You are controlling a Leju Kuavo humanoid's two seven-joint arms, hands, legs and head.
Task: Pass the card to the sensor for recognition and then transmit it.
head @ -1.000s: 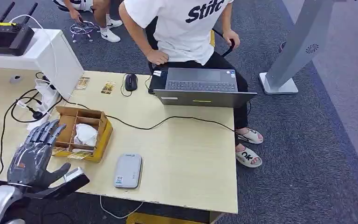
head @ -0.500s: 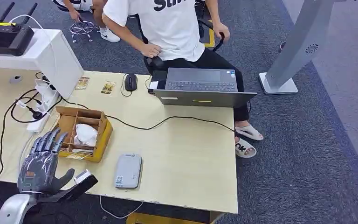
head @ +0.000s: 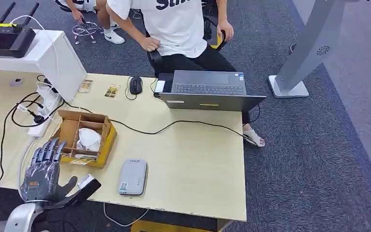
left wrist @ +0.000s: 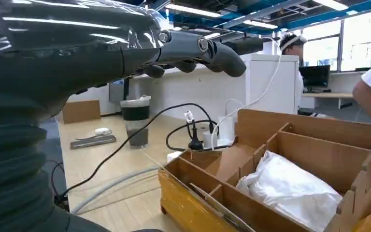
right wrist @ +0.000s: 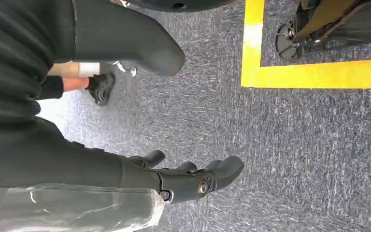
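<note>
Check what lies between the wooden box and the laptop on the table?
In the head view, a black cable crosses bare tabletop between the wooden box and the laptop.

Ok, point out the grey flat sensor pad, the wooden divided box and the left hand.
grey flat sensor pad (head: 133, 177), head view, centre of its top face.
wooden divided box (head: 107, 137), head view, right wall.
left hand (head: 42, 174), head view, back of the hand.

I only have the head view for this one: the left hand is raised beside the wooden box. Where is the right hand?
Observer: The right hand hangs over grey carpet beside a yellow floor line, holding nothing.
Operator: Is a card hidden under the left hand?
Observer: No; the left wrist view shows its fingers outstretched with nothing in them.
Operator: Anything on the table beyond my left edge?
Observer: A lidded cup of dark drink.
</note>
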